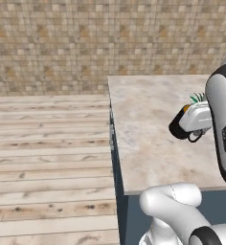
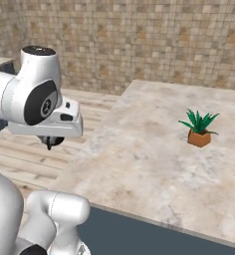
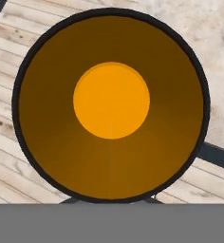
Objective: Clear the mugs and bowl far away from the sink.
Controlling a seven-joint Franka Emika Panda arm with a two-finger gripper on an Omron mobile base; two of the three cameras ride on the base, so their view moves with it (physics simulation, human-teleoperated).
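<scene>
A black mug with an orange inside [image 3: 111,102] takes up most of the hand view, seen straight down its mouth. My gripper [image 1: 187,130] is shut on this mug [image 1: 178,126] and holds it in the air above the left part of the marble counter [image 1: 148,143]. In the right base view the mug's dark underside [image 2: 52,142] peeks out below my white hand, over the counter's left edge. The bowl and the sink are out of view.
A small green plant in a terracotta pot [image 2: 199,131] stands on the counter [image 2: 154,164] to the right, partly hidden by the arm in the left base view [image 1: 198,98]. Wooden plank floor [image 1: 48,153] lies left of the counter, with a tiled wall [image 1: 86,38] behind.
</scene>
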